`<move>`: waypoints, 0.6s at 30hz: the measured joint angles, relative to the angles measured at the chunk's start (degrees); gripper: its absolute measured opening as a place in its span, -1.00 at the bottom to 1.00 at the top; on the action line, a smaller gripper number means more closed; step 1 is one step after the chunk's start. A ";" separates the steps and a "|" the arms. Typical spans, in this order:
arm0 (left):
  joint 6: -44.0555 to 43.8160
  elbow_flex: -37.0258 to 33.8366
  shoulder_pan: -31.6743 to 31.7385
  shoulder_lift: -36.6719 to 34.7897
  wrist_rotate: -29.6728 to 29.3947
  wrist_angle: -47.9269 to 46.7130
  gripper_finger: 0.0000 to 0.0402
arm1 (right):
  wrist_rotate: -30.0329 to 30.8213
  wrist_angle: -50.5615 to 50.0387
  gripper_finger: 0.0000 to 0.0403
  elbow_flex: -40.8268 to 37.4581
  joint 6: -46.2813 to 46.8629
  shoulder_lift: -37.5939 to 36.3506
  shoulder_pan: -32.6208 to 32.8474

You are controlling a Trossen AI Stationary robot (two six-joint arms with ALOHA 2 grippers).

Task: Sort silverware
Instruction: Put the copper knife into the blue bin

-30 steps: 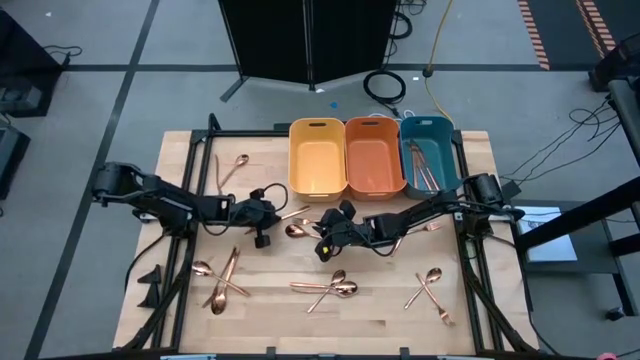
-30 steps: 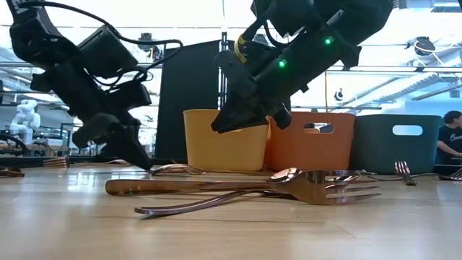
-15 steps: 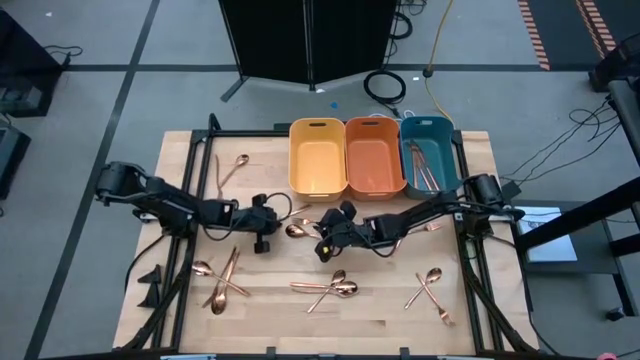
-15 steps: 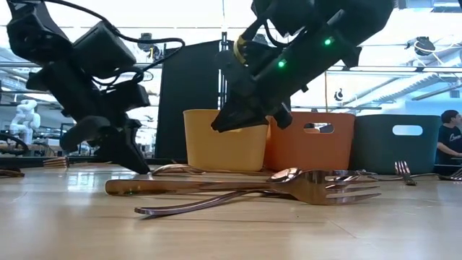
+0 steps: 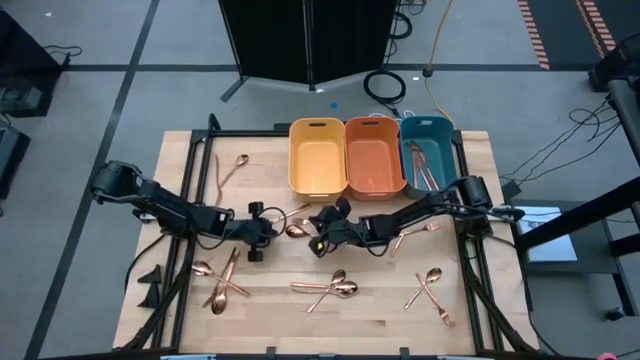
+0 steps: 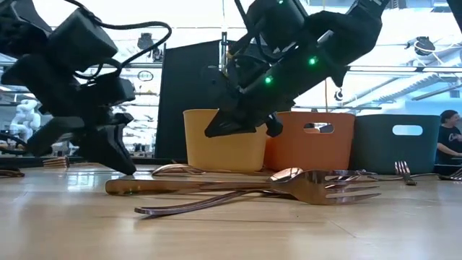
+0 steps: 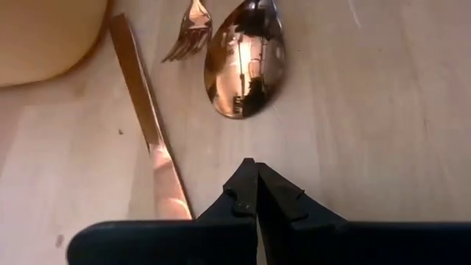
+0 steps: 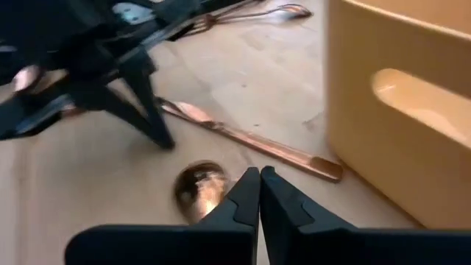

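Currently both sets of jaws clenched, nothing held. Left gripper [image 5: 262, 236] sits near table centre, tips [image 7: 257, 193] pointing at a shiny copper spoon bowl [image 7: 245, 68], just short of it. Right gripper [image 5: 322, 238] at 3 o'clock of the left one, raised off the wooden table [image 5: 180, 180] in the low view; the same spoon bowl [image 8: 199, 185] lies just past its tips. A copper knife [image 8: 250, 141] lies beside the spoon, toward the yellow plastic bin [image 5: 317, 156]. 3 bins line the 12 o'clock edge: yellow, orange plastic bin [image 5: 373, 155], teal plastic bin [image 5: 428, 152]; teal holds a few copper pieces. Remaining copper silverware is scattered: a crossed pile at 8 o'clock [image 5: 222, 281], a group at 6 o'clock [image 5: 330, 287], a pair at 4 o'clock [image 5: 430, 285], a spoon and another long piece at 11 o'clock [image 5: 236, 166].
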 joint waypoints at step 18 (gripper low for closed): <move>5.98 0.24 9.29 6.92 -5.36 21.55 -1.00 | 1.10 0.36 -1.00 0.00 3.13 2.34 -1.15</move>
